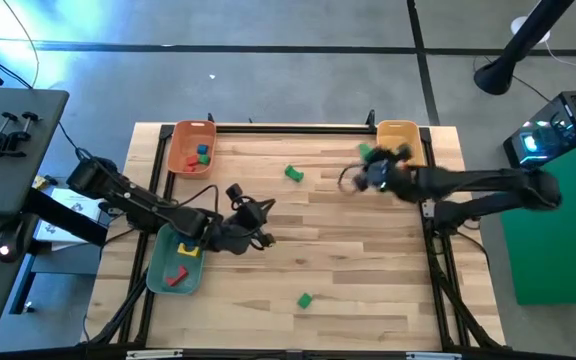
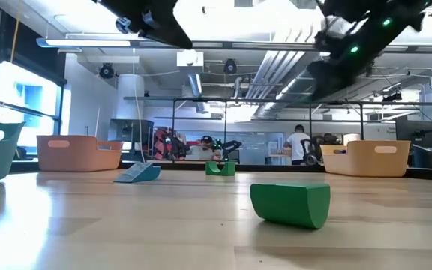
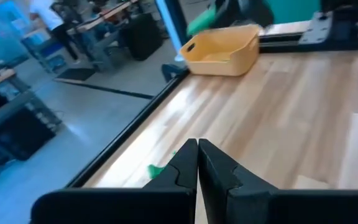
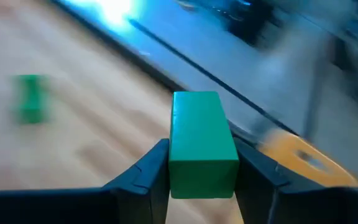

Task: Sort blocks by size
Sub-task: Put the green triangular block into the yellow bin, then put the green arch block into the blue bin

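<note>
Blocks (image 1: 197,154) inside the orange tray (image 1: 175,137) — shapes too small to tell.

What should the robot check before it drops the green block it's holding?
1. Green block gripped by the right gripper: ok, fingers clamp both sides.
2. Block fully above the yellow tray: cannot tell, it sits near the tray's edge.
3. Left gripper out of the way: ok, shut, over near the green tray.
4. All blocks sorted: not ok, two green blocks lie on the table.
</note>
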Motion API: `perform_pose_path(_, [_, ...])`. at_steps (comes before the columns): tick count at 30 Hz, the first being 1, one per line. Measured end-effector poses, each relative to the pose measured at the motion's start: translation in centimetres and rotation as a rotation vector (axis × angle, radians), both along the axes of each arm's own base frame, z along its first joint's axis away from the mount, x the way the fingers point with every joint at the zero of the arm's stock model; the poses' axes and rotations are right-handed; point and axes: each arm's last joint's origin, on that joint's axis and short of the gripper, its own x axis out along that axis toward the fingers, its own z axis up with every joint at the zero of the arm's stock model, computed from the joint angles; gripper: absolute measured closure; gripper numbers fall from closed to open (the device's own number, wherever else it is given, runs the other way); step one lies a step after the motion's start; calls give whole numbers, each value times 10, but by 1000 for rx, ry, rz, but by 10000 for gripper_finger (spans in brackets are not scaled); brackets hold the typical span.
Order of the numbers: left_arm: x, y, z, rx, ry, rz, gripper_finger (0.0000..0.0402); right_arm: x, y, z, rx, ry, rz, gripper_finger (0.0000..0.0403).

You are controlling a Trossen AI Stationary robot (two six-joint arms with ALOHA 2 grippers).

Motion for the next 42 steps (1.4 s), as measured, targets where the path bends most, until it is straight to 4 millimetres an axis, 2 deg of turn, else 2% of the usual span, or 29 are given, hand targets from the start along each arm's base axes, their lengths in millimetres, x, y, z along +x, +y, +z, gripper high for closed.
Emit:
perform_pose_path(2, [2, 5, -2, 5, 7, 18, 401, -19, -18, 9, 31, -8, -123, 269])
perform_pose_path(4, [4, 9, -4, 7, 14, 35, 401, -37, -37, 8, 74, 2, -254, 272])
perform_pose_path(6, [6, 12, -6, 2, 17, 37, 401, -47, -55, 6, 117, -36, -361, 272])
perform_pose_path(10, [10, 16, -7, -33, 13, 8, 401, -52, -83, -10, 200, -48, -449, 272])
perform_pose_path(15, [11, 17, -6, -48, 10, -10, 401, -54, -107, -33, 266, 51, -508, 269])
perform_pose_path(23, [14, 22, -3, -25, -2, -11, 401, -49, -131, -67, 356, 149, -517, 268])
perform_pose_path(27, [15, 20, -2, -52, -14, -43, 401, -49, -135, -78, 392, 220, -487, 261])
perform_pose_path(35, [12, 6, -2, -63, -14, -99, 401, -54, -138, -82, 451, 253, -447, 219])
perform_pose_path(42, [10, 0, -2, -70, -18, -115, 401, -58, -141, -75, 459, 229, -417, 161])
